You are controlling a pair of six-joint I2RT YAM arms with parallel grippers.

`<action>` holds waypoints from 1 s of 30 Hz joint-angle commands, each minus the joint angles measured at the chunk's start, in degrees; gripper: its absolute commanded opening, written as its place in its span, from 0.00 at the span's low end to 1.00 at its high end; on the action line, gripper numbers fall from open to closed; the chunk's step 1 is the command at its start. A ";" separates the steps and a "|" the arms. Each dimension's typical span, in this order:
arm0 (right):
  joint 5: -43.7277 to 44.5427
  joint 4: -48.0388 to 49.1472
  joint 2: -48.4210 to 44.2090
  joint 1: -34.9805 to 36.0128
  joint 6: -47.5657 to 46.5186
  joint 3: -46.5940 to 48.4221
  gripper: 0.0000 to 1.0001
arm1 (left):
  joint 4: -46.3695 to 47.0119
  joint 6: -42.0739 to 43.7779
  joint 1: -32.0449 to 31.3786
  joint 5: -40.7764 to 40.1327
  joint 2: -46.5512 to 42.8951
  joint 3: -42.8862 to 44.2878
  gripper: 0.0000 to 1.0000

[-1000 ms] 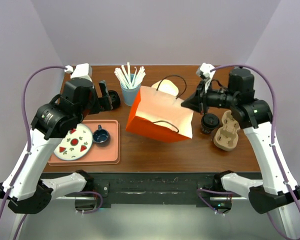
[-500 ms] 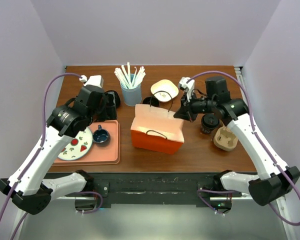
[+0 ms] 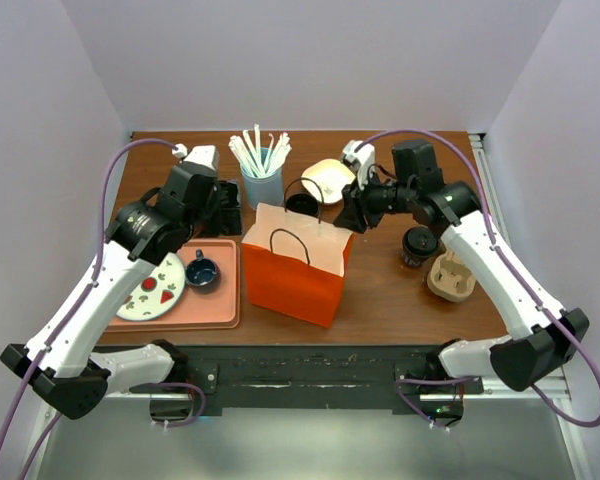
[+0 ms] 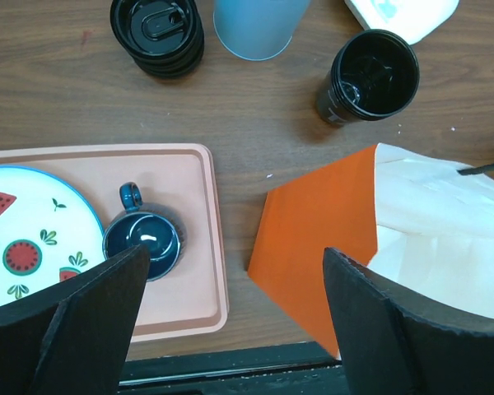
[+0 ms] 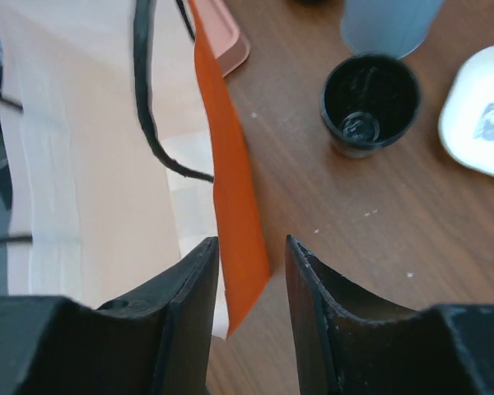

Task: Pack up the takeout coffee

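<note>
My right pincer (image 5: pixel 251 243) is parted a little, its 2 fingers astride the top edge of the orange paper bag (image 3: pixel 292 275) on its far right side, and I see no pinch on the paper. The bag stands upright in the middle of the worktop (image 3: pixel 380 300). My left pincer (image 4: pixel 236 257) hangs released, spread wide above the bare wood between the bag and the pink tray (image 4: pixel 199 206) by the left edge. The takeout coffee (image 3: pixel 417 246), lid on, stands outside the bag toward the right edge, just beside the brown cup carrier (image 3: pixel 452 278); 1 lidless black cup (image 5: pixel 369 103) sits behind the bag toward the far edge.
</note>
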 commanded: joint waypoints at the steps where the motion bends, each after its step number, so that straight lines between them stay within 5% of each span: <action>1: 7.17 0.09 -4.89 0.09 6.81 6.13 0.44 | 2.63 3.12 0.03 1.84 -0.01 2.54 0.91; 6: 22.61 2.91 -7.71 0.18 27.98 8.24 0.53 | 8.42 6.98 -0.05 8.34 -1.50 -1.23 0.90; 8: 39.49 -4.25 -7.72 0.09 39.97 9.99 0.49 | 10.18 7.34 0.03 8.97 -2.03 -3.26 0.90; 12: 56.01 -18.00 -5.00 -1.14 46.73 11.41 0.51 | 10.98 8.22 0.03 7.48 -2.03 -3.44 0.90; 20: 58.08 -16.80 -4.90 -24.13 36.37 2.72 0.50 | 9.49 6.55 -1.11 4.92 -2.82 -2.56 0.90; 30: 50.17 -8.18 -0.07 -36.29 28.38 -10.38 0.52 | 8.79 8.05 -3.74 0.71 -4.14 -3.53 0.91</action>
